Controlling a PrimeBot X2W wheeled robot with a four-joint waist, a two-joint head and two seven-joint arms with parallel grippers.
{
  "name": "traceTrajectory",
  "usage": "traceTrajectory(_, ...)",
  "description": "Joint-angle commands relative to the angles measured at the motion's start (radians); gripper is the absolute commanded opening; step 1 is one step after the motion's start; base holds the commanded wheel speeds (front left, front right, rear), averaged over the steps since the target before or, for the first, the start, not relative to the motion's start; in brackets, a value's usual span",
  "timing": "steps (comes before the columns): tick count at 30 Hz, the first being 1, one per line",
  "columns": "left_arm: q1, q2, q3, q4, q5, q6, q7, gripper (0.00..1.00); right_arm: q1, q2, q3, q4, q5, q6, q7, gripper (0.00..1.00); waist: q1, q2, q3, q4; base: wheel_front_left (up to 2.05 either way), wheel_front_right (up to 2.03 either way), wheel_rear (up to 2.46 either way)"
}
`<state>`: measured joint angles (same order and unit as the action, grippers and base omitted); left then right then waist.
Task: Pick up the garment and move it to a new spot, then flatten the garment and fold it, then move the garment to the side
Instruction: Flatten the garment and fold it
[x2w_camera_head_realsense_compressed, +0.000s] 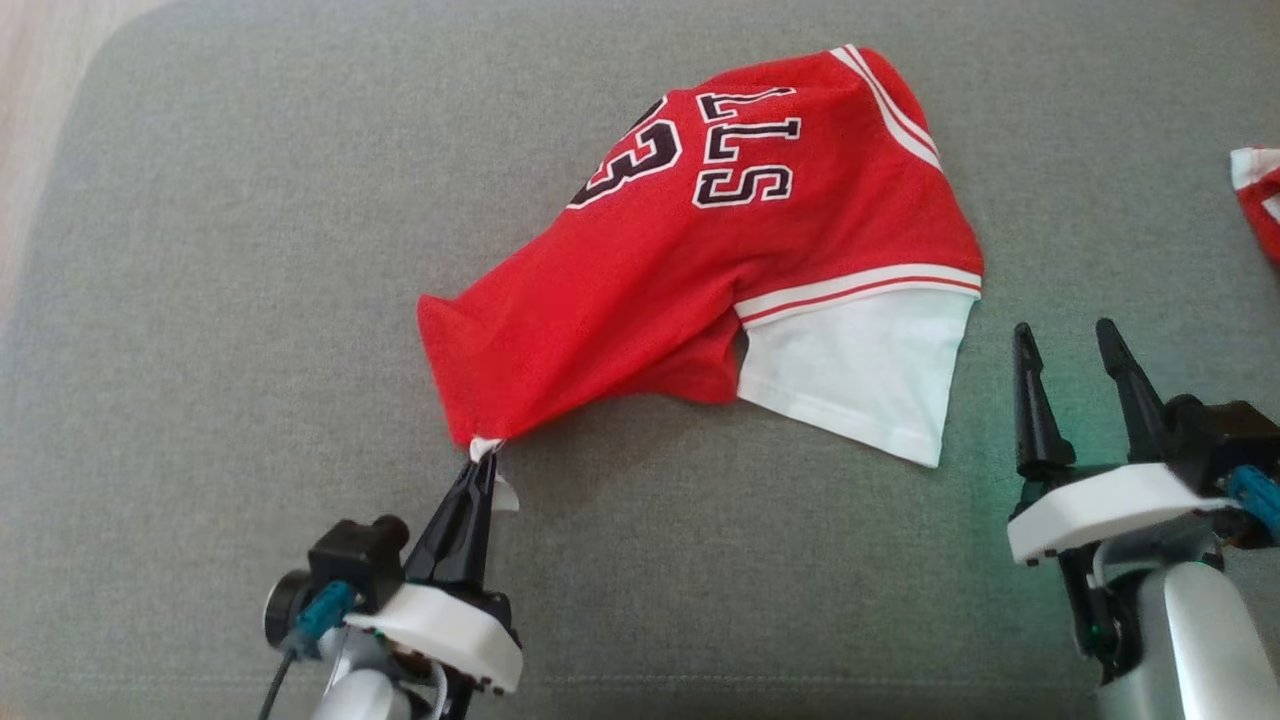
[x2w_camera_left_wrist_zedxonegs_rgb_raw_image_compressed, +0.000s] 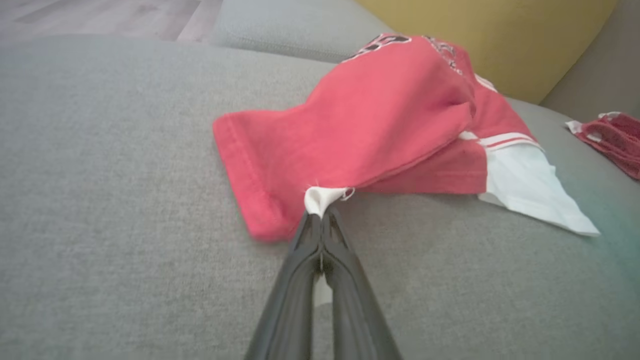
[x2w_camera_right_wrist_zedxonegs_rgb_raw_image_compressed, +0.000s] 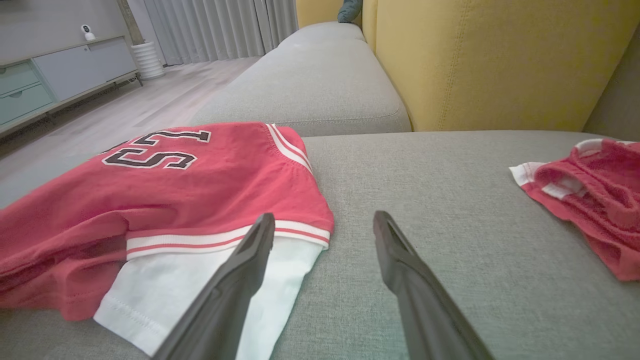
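The garment (x2w_camera_head_realsense_compressed: 700, 250) is a red jersey with dark letters, white-and-red trim and a white sleeve, bunched on the grey cushion (x2w_camera_head_realsense_compressed: 250, 300). My left gripper (x2w_camera_head_realsense_compressed: 485, 462) is shut on a white tag at the jersey's near corner, which is pulled to a point; the left wrist view shows the garment (x2w_camera_left_wrist_zedxonegs_rgb_raw_image_compressed: 370, 130) stretched away from my pinched left gripper (x2w_camera_left_wrist_zedxonegs_rgb_raw_image_compressed: 320, 215). My right gripper (x2w_camera_head_realsense_compressed: 1065, 340) is open and holds nothing, just right of the white sleeve. In the right wrist view the garment (x2w_camera_right_wrist_zedxonegs_rgb_raw_image_compressed: 175, 200) lies left of my open right gripper (x2w_camera_right_wrist_zedxonegs_rgb_raw_image_compressed: 325, 222).
A second red-and-white cloth (x2w_camera_head_realsense_compressed: 1258, 195) lies at the cushion's right edge, also the second cloth (x2w_camera_right_wrist_zedxonegs_rgb_raw_image_compressed: 595, 200). A yellow backrest (x2w_camera_right_wrist_zedxonegs_rgb_raw_image_compressed: 500, 60) rises behind the cushions. Wooden floor (x2w_camera_right_wrist_zedxonegs_rgb_raw_image_compressed: 150, 105) and a low cabinet (x2w_camera_right_wrist_zedxonegs_rgb_raw_image_compressed: 55, 75) are beyond the sofa's left end.
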<state>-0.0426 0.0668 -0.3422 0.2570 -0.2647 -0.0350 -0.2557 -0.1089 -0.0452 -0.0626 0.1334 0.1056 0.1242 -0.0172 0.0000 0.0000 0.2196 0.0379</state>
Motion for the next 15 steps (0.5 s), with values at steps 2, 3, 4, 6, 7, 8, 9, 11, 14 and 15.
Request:
traceTrajectory(2,-0.032,-0.001,0.024,0.000,-0.006,0.003,-0.004,0.00,-0.017,-0.005,0.031,-0.044,0.001,0.007,-0.002,1.00,0.0000,0.0000,0.014,0.001,0.00,0.00,0.00)
traceTrajectory(3,-0.036,-0.002,0.019,0.012,-0.007,0.001,-0.004,0.00,-0.017,-0.005,0.033,-0.045,0.001,0.007,-0.001,1.00,0.0000,0.0000,0.018,0.002,0.00,0.00,0.00)
traceTrajectory(4,-0.039,-0.003,0.013,0.023,-0.006,-0.001,-0.005,0.00,-0.017,-0.005,0.033,-0.046,0.000,0.007,-0.001,1.00,0.0000,0.0000,0.023,0.002,0.00,0.00,0.00)
traceTrajectory(6,-0.043,-0.006,-0.004,0.043,-0.006,-0.007,-0.005,0.00,-0.017,-0.005,0.033,-0.044,-0.002,0.007,-0.002,1.00,0.0000,0.0000,0.028,0.002,0.00,0.00,0.00)
traceTrajectory(7,-0.044,-0.008,-0.015,0.053,-0.006,-0.010,-0.005,0.00,-0.017,-0.005,0.032,-0.044,-0.002,0.007,-0.002,1.00,0.0000,0.0000,0.030,0.002,0.00,0.00,0.00)
traceTrajectory(8,-0.045,-0.009,-0.028,0.063,-0.006,-0.014,-0.005,0.00,-0.017,-0.005,0.032,-0.043,-0.003,0.007,-0.002,1.00,0.0000,0.0000,0.031,0.002,0.00,0.00,0.00)
traceTrajectory(9,-0.047,-0.010,-0.040,0.072,-0.006,-0.018,-0.006,0.00,-0.018,-0.005,0.031,-0.041,-0.004,0.007,-0.002,1.00,0.0000,0.0000,0.031,0.002,0.00,0.00,0.00)
traceTrajectory(11,-0.052,-0.012,-0.062,0.086,-0.008,-0.023,-0.006,0.00,-0.019,-0.005,0.030,-0.039,-0.004,0.007,0.000,1.00,0.0000,0.0000,0.029,0.003,0.00,0.00,0.00)
traceTrajectory(14,-0.061,-0.015,-0.087,0.095,-0.013,-0.028,-0.006,0.43,-0.021,-0.005,0.032,-0.036,-0.004,0.007,0.001,1.00,0.0000,0.0000,0.024,0.003,0.00,0.00,0.00)
traceTrajectory(15,-0.065,-0.015,-0.092,0.089,-0.016,-0.030,-0.006,0.99,-0.022,-0.005,0.033,-0.035,-0.004,0.007,0.001,1.00,0.0000,0.0000,0.023,0.003,0.00,0.00,0.00)
